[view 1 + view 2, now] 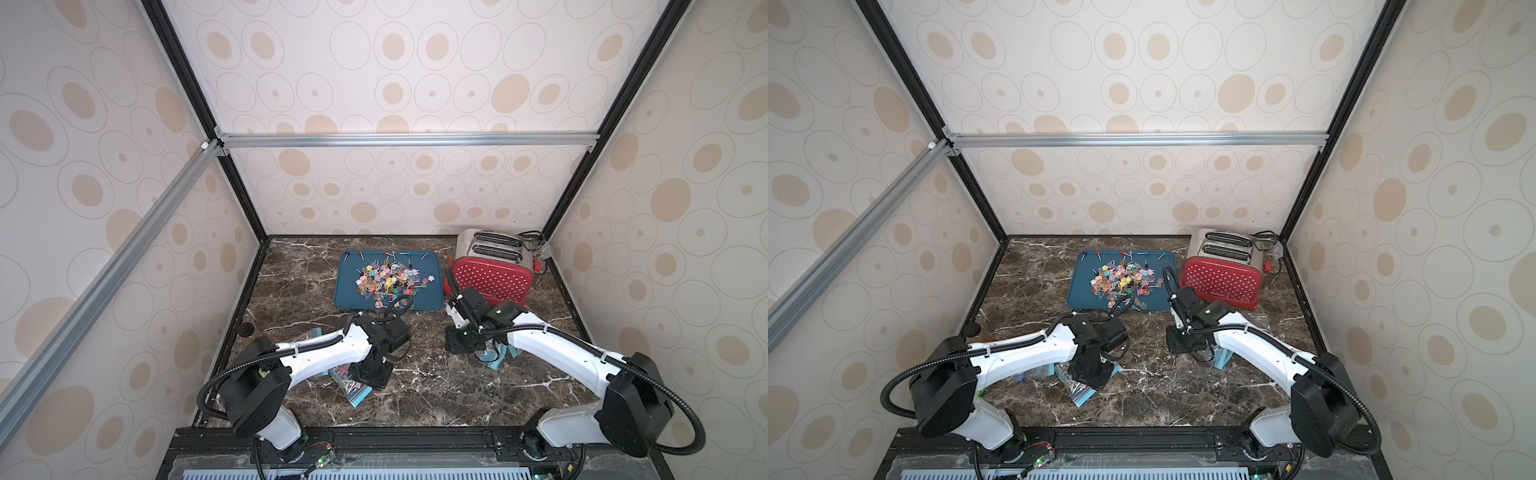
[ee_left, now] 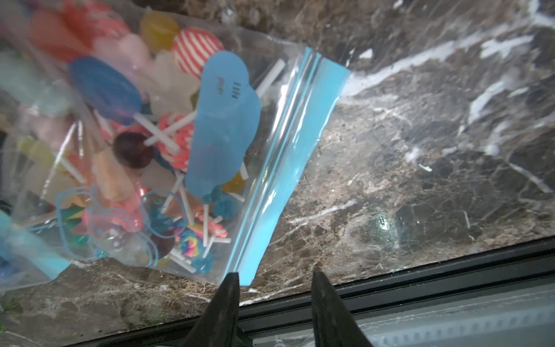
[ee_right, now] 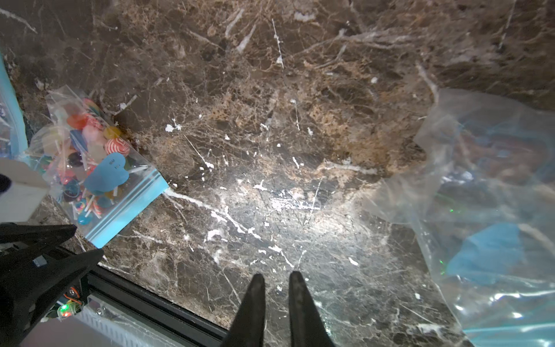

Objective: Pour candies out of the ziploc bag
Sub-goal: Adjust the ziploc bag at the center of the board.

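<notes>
Most candies (image 1: 386, 282) lie in a loose heap on the blue tray (image 1: 347, 297), which sits on the marble counter (image 1: 424, 386) at about 12 o'clock, with a few strays along the tray's far rim. A red toaster (image 1: 490, 278) stands just beside the tray at 2 o'clock. Down at 7 o'clock a clear bag (image 1: 353, 392) with a blue zip strip lies flat on the counter, packed with more lollipops, their white sticks crossing every way. The left tool (image 2: 274, 279) hangs over that bag's corner with its jaws well parted and nothing between them; one fingertip (image 2: 231, 282) is just beside the end of the zip strip, and whether it touches cannot be told. At 4 o'clock a second bag (image 3: 486, 195) lies crumpled on the counter, apparently empty, though it is blurred in the right wrist view. The right tool (image 3: 277, 278) points down at bare marble beside it, jaws only slightly apart and gripping nothing.
</notes>
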